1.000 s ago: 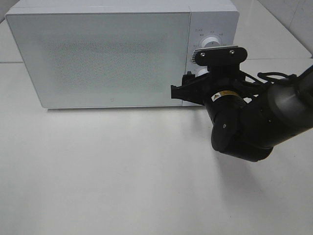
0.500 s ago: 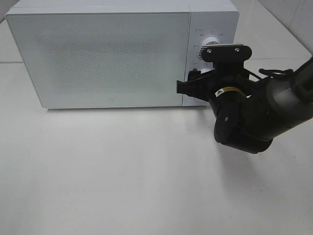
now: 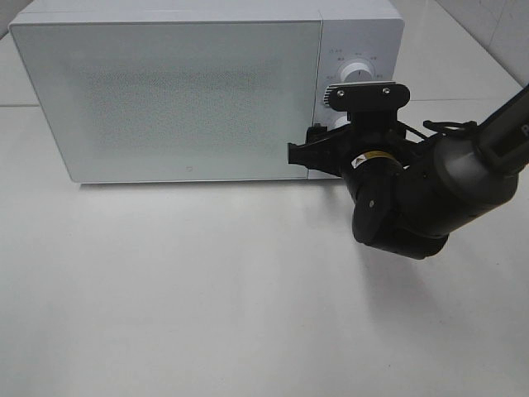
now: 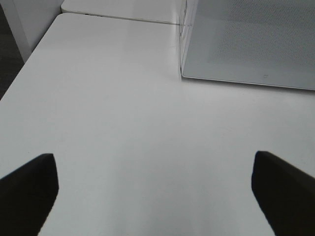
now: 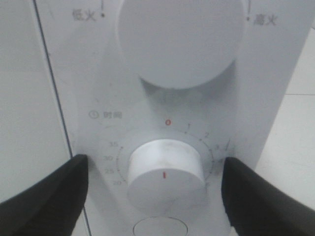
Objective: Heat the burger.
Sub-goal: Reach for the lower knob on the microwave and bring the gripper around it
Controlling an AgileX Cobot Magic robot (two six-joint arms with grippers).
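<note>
At the table's [image 3: 165, 289] far edge, toward 11 o'clock in the high view, stands a white microwave [image 3: 355, 25] with its frosted door [image 3: 165, 91] shut. Where the burger is cannot be told: no view shows it, and nothing can be made out through the door. From 3 o'clock the right arm [image 3: 430, 190] reaches in to the control panel [image 3: 331, 58] at the microwave's right end. The right gripper [image 5: 153, 164] is open around the timer knob [image 5: 165, 172]. Taking the dial's red 0 as 12 o'clock, its fingers [image 5: 54, 191] sit at about 9 and 3, each with a clear gap to the knob, neither touching it. The knob's red mark points to 12 o'clock, at the 0. A larger knob [image 5: 182, 39] sits beyond the dial's 12 o'clock. The left gripper [image 4: 153, 162] is out of the high view; its wrist camera shows the jaws spread wide over bare tabletop, holding nothing, with the microwave's left front corner [image 4: 183, 73] well ahead of them.
</note>
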